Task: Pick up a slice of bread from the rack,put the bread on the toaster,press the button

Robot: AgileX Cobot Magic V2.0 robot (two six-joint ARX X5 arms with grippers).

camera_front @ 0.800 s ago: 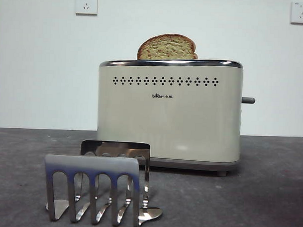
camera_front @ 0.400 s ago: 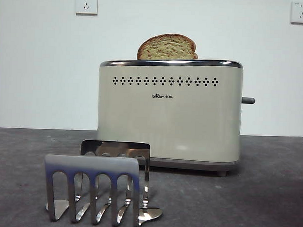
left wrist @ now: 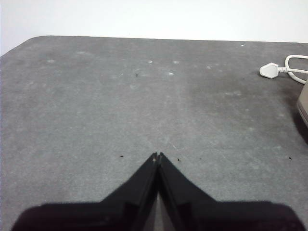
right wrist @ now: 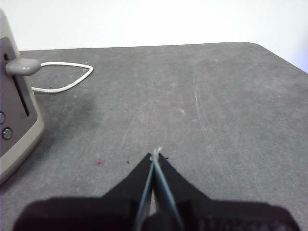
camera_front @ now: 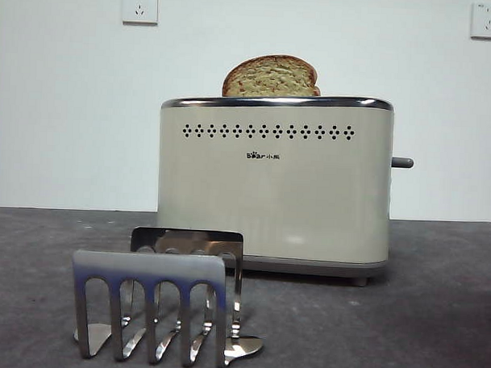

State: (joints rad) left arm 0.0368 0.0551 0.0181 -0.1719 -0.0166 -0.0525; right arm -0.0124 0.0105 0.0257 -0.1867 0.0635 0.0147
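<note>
In the front view we see the toaster (camera_front: 274, 181) filling the centre of the frame on the grey table (camera_front: 435, 304), with the slice of bread (camera_front: 271, 77) standing upright in its top slot, its domed crust rising above the chrome edge in the upper middle. The button (camera_front: 402, 163) juts out from the toaster's narrow end at centre right. The rack (camera_front: 157, 302) sits in the lower left, in front of the toaster and apart from it, with nothing in its slots. Two wall sockets (camera_front: 140, 4) sit in the upper corners.

No arm shows in that view. Our left gripper (left wrist: 158, 156) hangs over bare table with its jaws pressed together; a white plug (left wrist: 269, 70) lies at the upper right. Our right gripper (right wrist: 155, 156) also has its jaws together, holding nothing, with the toaster's end, lever and white cord (right wrist: 65, 82) at the left edge.
</note>
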